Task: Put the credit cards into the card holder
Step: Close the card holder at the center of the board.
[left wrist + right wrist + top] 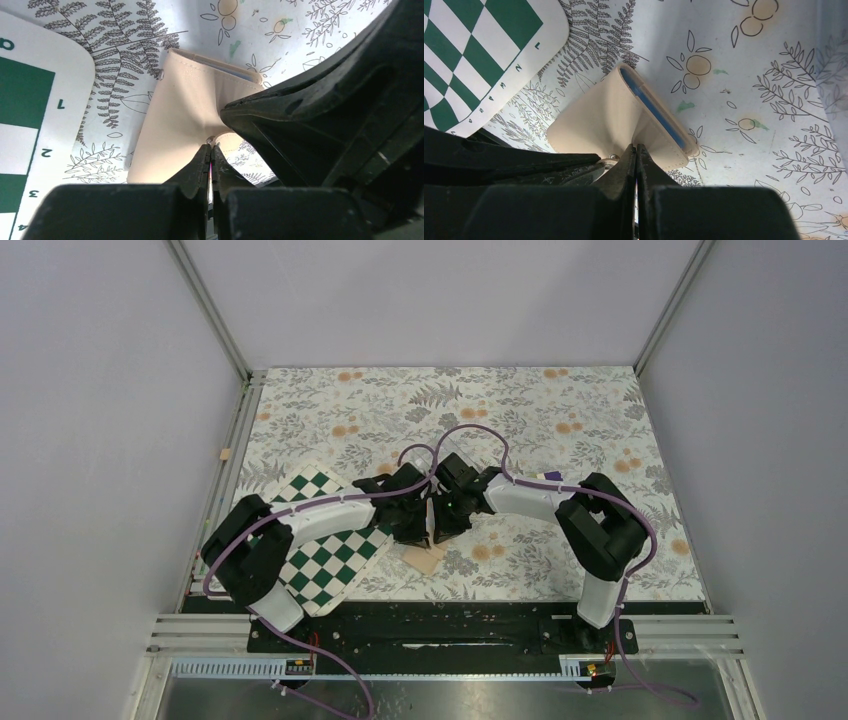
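**Both grippers closed at the card holder's clasp end**

Counted: 1 card holder (424,560), 2 grippers, 1 chequered board (338,560), 1 small purple item (549,477).

- The card holder is seen on the floral table (560,410), just right of the chequered board's right corner, close to it but not touching. Of the counted things, the board is nearest the arm bases.
- Its long axis is angled away from the board. The blue-lined open edge is turned to the side facing away from the board. The clasp end seems raised toward the fingertips, but this is not certain.
- The left gripper (210,150) is seen with its fingers pressed together, tips at the clasp end.
- The right gripper (636,150) is likewise closed, tips at the same end, right of the board. It cannot be told whether a flap is pinched by either.
- The purple item is seen farther back, well right of the board and partly hidden behind the right arm.
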`<action>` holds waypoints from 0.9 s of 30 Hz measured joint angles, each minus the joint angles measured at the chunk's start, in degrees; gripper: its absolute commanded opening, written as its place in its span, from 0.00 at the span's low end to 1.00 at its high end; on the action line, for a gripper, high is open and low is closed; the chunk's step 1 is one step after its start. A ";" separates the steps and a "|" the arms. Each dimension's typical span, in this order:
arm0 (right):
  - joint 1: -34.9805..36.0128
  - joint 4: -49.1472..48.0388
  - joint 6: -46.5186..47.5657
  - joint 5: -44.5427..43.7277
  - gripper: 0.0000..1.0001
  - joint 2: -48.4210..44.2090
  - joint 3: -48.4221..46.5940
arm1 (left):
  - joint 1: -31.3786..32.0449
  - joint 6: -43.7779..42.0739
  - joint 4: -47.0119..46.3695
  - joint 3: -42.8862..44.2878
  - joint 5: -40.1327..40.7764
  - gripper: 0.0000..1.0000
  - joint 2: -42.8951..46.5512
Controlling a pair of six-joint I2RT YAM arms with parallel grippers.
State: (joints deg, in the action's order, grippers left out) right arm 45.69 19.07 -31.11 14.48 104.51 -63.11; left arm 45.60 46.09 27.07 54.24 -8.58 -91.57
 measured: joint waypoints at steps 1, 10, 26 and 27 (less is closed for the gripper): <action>0.00 0.00 0.00 0.00 0.00 0.00 0.00 | -0.02 0.00 -0.31 -0.24 -0.07 0.00 -0.02; 0.00 -0.02 0.02 0.04 0.00 -0.04 0.00 | -0.35 0.26 -3.23 -1.49 -1.88 0.00 -1.16; 0.00 -0.04 0.07 0.13 0.00 -0.04 0.00 | -0.33 1.97 -5.64 -3.76 -2.89 0.00 -0.39; 0.00 -0.04 0.07 0.13 0.00 -0.04 0.00 | -0.33 1.97 -5.62 -3.76 -2.84 0.00 -0.39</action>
State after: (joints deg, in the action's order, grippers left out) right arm 45.69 19.03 -31.05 14.61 104.47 -63.11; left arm 45.28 48.05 21.45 50.48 -11.42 -91.96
